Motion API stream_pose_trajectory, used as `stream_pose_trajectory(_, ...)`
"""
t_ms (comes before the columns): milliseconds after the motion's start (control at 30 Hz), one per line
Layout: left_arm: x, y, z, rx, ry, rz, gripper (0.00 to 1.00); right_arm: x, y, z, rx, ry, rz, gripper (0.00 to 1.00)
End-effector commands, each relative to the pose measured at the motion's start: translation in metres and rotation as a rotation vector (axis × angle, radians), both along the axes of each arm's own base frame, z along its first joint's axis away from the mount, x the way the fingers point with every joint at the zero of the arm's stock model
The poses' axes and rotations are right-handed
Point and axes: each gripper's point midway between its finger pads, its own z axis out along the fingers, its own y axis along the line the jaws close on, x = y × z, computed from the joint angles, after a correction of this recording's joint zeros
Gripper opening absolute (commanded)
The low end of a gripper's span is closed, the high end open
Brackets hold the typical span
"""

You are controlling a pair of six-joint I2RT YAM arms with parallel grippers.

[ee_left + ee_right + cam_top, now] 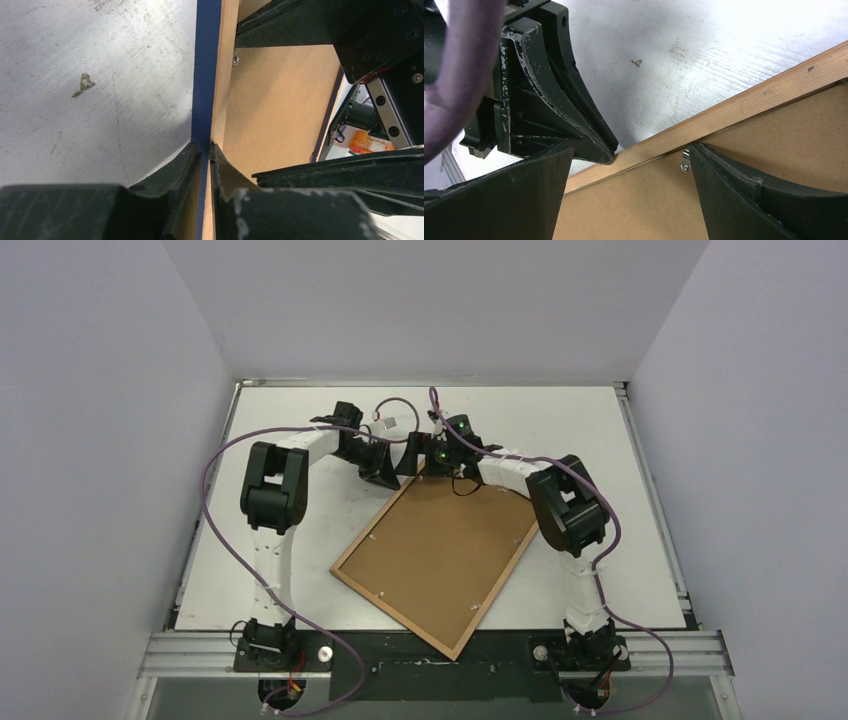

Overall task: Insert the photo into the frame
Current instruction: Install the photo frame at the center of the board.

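The frame (395,617) lies back side up, askew on the table, its wood-brown rim around a brown backing board (435,550). My left gripper (398,466) is shut on the frame's left edge. In the left wrist view its fingertips (204,146) pinch the thin rim (220,75), one on the blue face, one on the wood face. My right gripper (631,147) stands open over the backing board (634,205) just inside the rim (744,105), one finger next to a small metal clip (684,162). The photo is hidden or out of view.
Both wrists crowd the frame's far corner, with the left finger (574,120) close beside the right gripper. Purple cables (215,510) loop over both arms. White walls close in the table's left, right and back. The frame's near corner overhangs the dark rail (455,670).
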Motion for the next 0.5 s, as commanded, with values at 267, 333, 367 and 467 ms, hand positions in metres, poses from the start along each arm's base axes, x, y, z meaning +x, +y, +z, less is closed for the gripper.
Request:
stream_pose_trajectory(267,0.003,0.006,-0.012,0.068,-0.063,-0.008,0.09,-0.024,0.017,0.011,0.073,0.069,0.036,0.91)
stream_pose_trajectory(333,0.003,0.006,-0.012,0.071,-0.062,-0.008,0.09,-0.024,0.02,0.013,0.09,0.071,0.041,0.91)
stream_pose_trajectory(367,0.003,0.006,-0.012,0.073,-0.061,-0.008,0.09,-0.025,0.021,0.014,0.094,0.074,0.044,0.91)
stream_pose_trajectory(467,0.003,0.007,-0.012,0.075,-0.061,-0.007,0.08,-0.026,0.022,0.014,0.103,0.08,0.044,0.91)
